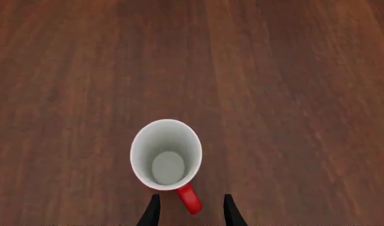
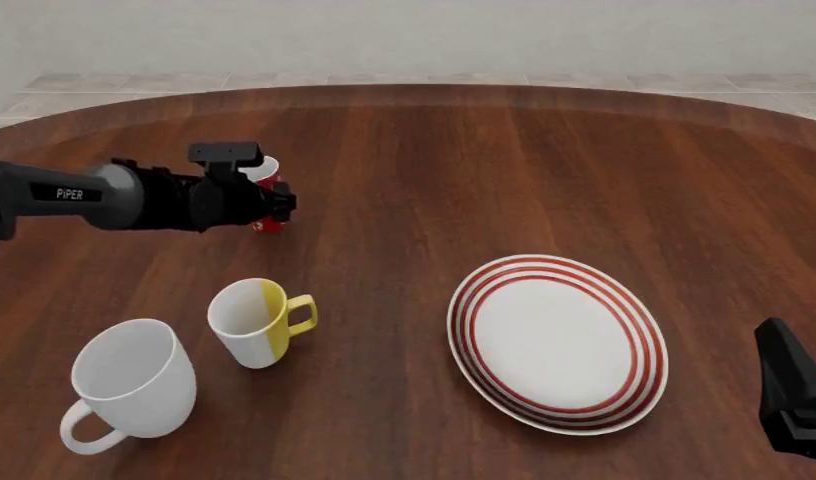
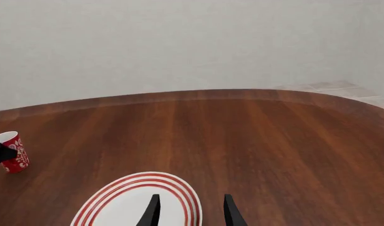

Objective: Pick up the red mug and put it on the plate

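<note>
The red mug (image 1: 167,155) stands upright on the wooden table, its white inside facing the left wrist camera. My left gripper (image 1: 192,212) is open just above it, with the mug's red handle (image 1: 189,198) between the two fingertips. In the front view the left gripper (image 2: 277,205) covers most of the red mug (image 2: 263,172) at the table's far left. The plate (image 2: 558,340), white with red rings, lies flat at the near right. My right gripper (image 3: 190,212) is open and empty to the right of the plate (image 3: 126,202).
A yellow-and-white mug (image 2: 259,320) and a large white mug (image 2: 131,385) stand at the near left, between the red mug and the table's front edge. Bare wood separates the red mug (image 3: 13,151) from the plate. The right arm (image 2: 798,400) sits at the lower right corner.
</note>
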Motion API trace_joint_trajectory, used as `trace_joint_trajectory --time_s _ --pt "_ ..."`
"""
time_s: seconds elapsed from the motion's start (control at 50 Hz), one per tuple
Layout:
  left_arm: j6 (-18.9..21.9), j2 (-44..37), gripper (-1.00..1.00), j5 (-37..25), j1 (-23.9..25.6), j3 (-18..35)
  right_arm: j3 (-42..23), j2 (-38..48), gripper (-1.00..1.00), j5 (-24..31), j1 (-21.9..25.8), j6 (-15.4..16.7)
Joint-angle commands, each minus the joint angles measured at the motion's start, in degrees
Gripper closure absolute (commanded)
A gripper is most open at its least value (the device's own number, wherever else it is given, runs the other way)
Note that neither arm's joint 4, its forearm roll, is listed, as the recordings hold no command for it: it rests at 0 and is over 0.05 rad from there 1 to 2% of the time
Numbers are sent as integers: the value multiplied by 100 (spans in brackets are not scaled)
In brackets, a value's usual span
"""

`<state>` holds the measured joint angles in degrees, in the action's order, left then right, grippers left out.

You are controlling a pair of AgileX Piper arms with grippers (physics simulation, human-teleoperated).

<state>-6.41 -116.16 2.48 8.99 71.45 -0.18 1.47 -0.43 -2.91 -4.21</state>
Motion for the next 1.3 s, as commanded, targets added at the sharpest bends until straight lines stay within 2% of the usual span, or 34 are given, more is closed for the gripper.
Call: trace_joint_trajectory --time_s 0.02,0.08,0.1,0.14,0.34,0.38,0.4,0.44,0.54,0.6,0.66,0.86,1.16,1.24,1.3 --pt "-28 3 -100 3 24 -34 0 12 -100 -6 4 2" --pt "-63 -56 -100 -31 63 -15 0 17 -100 -8 5 6" --pt "-27 -8 100 -1 -2 -91 0 20 -100 -10 3 4" --pt "30 34 100 224 -55 -299 0 19 -100 -10 6 10" --pt "-71 239 100 -13 8 -327 0 38 -100 -20 23 42" --pt "-81 203 100 -1 21 -295 -1 36 -100 -19 25 48" --pt "-73 90 100 213 28 -383 -1 33 -100 -17 23 50" --pt "-52 253 100 25 24 -314 -1 29 -100 -15 21 52" --pt "44 422 100 61 -4 -327 -1 30 -100 -15 21 57" --pt "301 595 100 203 56 -340 -1 30 -100 -15 23 49" --pt "362 752 100 192 99 -253 0 13 -100 -7 13 33" --pt "800 1356 100 123 522 3 0 -25 -100 12 -2 3" --pt "825 1839 100 -344 1239 305 -1 -28 -100 13 7 14" --pt "1138 2034 100 -271 1519 217 -1 -19 -100 9 18 23" --pt "1105 2112 100 -415 1670 210 -1 -12 -100 6 17 22"
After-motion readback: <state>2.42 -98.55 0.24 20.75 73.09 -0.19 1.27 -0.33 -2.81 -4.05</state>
